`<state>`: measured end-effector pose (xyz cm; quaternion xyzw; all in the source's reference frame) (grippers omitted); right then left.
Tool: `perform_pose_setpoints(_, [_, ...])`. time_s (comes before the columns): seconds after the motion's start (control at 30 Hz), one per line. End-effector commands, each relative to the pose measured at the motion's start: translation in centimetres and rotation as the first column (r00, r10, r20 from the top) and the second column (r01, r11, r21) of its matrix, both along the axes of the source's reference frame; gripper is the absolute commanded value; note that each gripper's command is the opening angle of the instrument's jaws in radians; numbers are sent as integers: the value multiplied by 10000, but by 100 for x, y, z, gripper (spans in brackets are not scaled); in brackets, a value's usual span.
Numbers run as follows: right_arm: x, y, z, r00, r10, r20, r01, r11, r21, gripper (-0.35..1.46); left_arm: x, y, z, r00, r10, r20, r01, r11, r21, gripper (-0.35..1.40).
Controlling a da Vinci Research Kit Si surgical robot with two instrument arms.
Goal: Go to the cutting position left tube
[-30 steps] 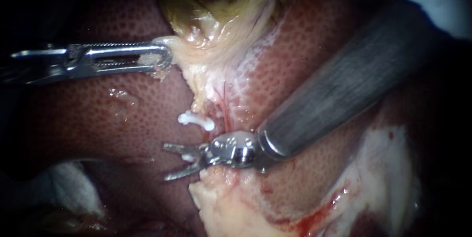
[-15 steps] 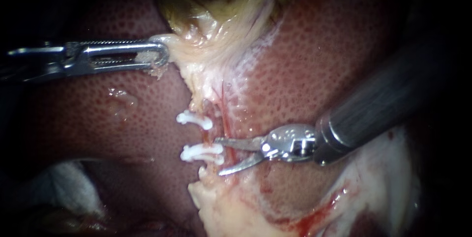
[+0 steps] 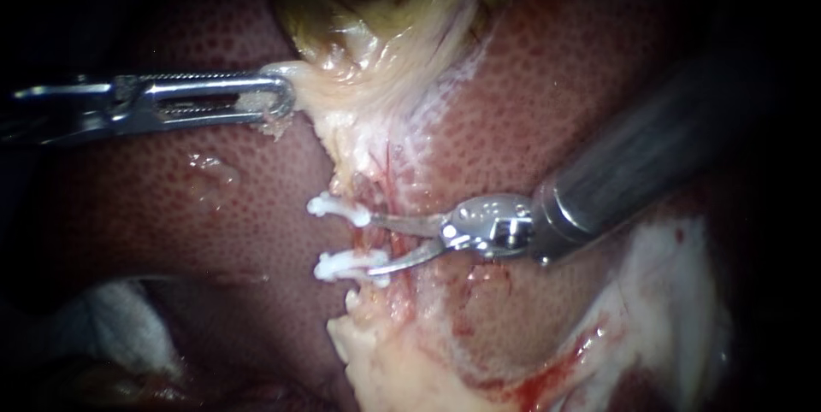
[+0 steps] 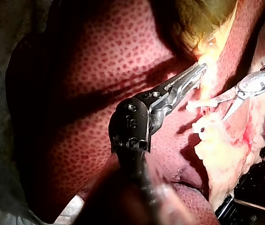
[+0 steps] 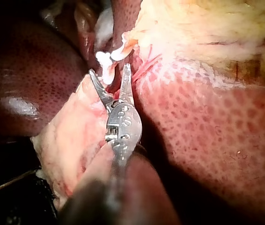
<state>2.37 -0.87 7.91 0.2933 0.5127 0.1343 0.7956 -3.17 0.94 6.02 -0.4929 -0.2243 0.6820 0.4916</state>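
My right instrument (image 3: 374,245) has advanced, its hand spread just right of the tube (image 3: 384,239) between two clips (image 3: 340,208), not yet placed to cut, while my left instrument (image 3: 280,97) pinches the gallbladder (image 3: 376,27)

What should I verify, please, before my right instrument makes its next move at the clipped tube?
1. Right instrument jaws open: ok, a gap shows.
2. Jaws placed between the upper clip and the lower clip: not yet, the tips are only at the clips' right ends.
3. Tube fully between the jaws: not yet, the tips are short of it.
4. Jaw tips clear of both clips: cannot tell, they lie very close.
5. Left instrument shut on the gallbladder, holding it aside: ok.
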Motion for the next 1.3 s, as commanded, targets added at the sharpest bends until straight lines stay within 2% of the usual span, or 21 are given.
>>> perform_pose_setpoints(0.03, [3, -1, 1, 10000, -41, -8, 41, 9999, 160, 142, 0, 0, 0, 10000, -6, -8, 6, 10000, -5, -35])
perform_pose_setpoints(0.4, [18, -17, 3, 9990, -421, -141, 436, 9901, 1334, 142, -1, 0, 0, 10000, -10, -10, 10, 10000, -4, -35])
perform_pose_setpoints(0.67, [30, -26, 3, 9975, -656, -249, 688, 9840, 1645, 142, -2, 0, 0, 10000, -12, -12, 12, 10000, -4, -35])
perform_pose_setpoints(0.87, [45, -27, 12, 9981, -603, -127, 616, 9812, 1830, 142, -2, 0, 0, 10000, -17, -14, 17, 10000, -5, -35])
perform_pose_setpoints(1.07, [57, -22, 17, 9996, -167, -245, 219, 9731, 2294, 137, -3, 0, 0, 10000, -19, -17, 19, 10000, -9, -35])
perform_pose_setpoints(1.3, [65, -21, 19, 9991, 117, -398, -12, 9671, 2544, 135, -4, 0, 0, 10000, -23, -20, 23, 10000, -11, -35])
